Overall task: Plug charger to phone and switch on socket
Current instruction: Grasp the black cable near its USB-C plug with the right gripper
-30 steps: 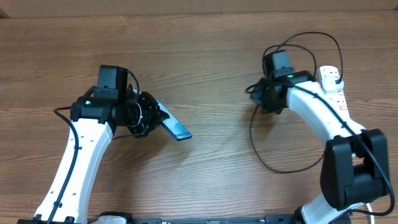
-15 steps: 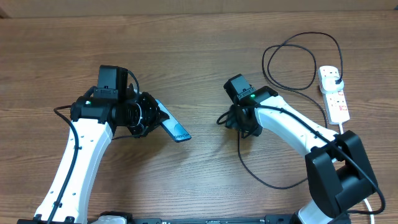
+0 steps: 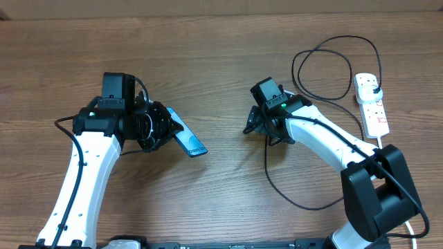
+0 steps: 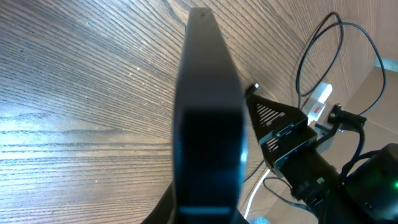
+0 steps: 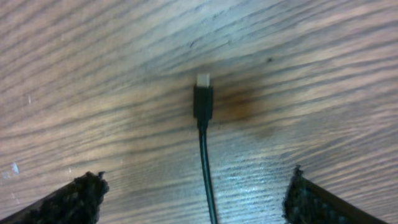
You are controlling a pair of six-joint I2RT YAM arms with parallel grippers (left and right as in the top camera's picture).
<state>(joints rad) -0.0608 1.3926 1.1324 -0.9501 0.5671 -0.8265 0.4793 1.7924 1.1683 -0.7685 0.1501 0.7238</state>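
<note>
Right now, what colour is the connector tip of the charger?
The connector tip is whitish, on a black body; best in the right wrist view.

Wooden table (image 3: 221, 41) with white socket (image 3: 372, 111) and looped black charger (image 5: 203, 143) on its right side

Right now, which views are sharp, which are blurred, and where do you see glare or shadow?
Overhead view: sharp and evenly lit. Left wrist view: the phone sits close to the lens, dark and blurred, while the table grain behind is crisp. Right wrist view: the charger tip is fairly clear, a dark shadow around it, pale glare on the table below.
</note>
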